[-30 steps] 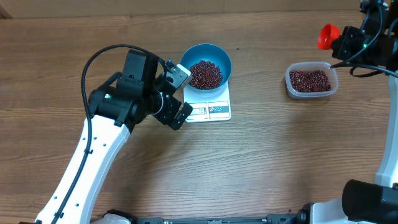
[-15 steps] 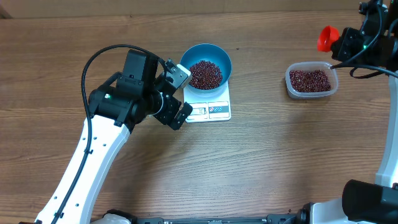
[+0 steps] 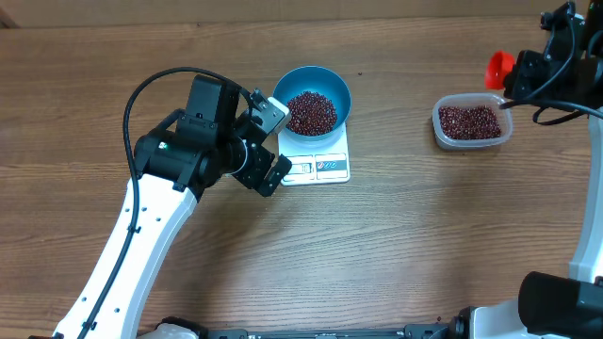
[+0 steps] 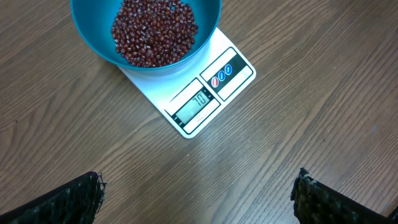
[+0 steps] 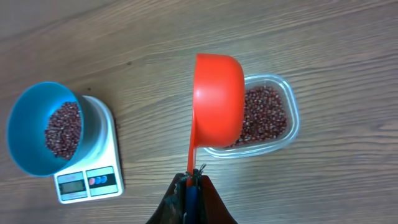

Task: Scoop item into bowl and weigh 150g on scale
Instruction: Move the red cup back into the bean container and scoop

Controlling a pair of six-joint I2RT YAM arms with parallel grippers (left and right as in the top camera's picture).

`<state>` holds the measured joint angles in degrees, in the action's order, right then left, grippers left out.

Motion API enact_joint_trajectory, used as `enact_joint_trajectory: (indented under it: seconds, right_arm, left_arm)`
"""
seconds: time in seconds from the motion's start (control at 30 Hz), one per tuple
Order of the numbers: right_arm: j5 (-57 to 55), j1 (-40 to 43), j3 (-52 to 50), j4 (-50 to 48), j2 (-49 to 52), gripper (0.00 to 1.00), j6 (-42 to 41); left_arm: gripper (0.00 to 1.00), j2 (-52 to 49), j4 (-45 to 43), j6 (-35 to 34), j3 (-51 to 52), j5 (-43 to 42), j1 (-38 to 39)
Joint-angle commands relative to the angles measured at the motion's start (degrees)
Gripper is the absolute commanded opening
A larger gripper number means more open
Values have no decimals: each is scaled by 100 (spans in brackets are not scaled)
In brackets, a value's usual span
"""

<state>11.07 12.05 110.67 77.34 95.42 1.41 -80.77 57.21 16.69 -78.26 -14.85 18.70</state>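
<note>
The blue bowl (image 3: 312, 87) stands on the white scale (image 3: 320, 168), holding a heap of dark red beans (image 3: 311, 111). In the left wrist view the bowl (image 4: 93, 37) and the scale (image 4: 205, 93), with its display lit, lie ahead. My left gripper (image 3: 280, 143) hovers just left of the scale, open and holding nothing; its fingertips (image 4: 71, 202) show at the bottom corners. My right gripper (image 3: 521, 71) is at the far right, shut on the handle of the red scoop (image 3: 497, 66). From the right wrist, the scoop (image 5: 217, 99) hangs over the tub's left end.
A clear plastic tub (image 3: 471, 123) of more beans sits at the right, also in the right wrist view (image 5: 277, 118). Bare wooden tabletop (image 3: 396, 245) lies between the scale and the tub and along the front.
My right gripper has carried the red scoop slightly toward the tub. The left arm, the bowl and the scale have not moved.
</note>
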Motion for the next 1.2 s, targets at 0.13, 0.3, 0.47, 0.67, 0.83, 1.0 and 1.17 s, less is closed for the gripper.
enact_joint_trajectory:
  seconds: [0.13,0.3,0.47,0.67,0.83,1.0,1.17]
  right_arm:
    - [-197,13,70,-46,549,4,422]
    - [-201,2,70,17,911,4,649]
    - [-208,26,70,92,935,4,664]
    - [-208,50,61,350,1012,4,813]
    - [-321,50,-13,334,1147,4,813]
    - [-461,50,-214,179,1231,4,813]
    - [-566,57,-501,-94,1263,4,811]
  left_arm:
    - [100,63,-24,-39,-118,-109,-31]
    - [100,63,-24,-39,-118,-109,-31]
    - [99,63,-24,-39,-118,-109,-31]
    - [99,63,-24,-39,-118,-109,-31]
    - [100,63,-24,-39,-118,-109,-31]
    - [100,63,-24,-39,-120,-109,-31]
    - [99,63,-24,-39,-118,-109,-31]
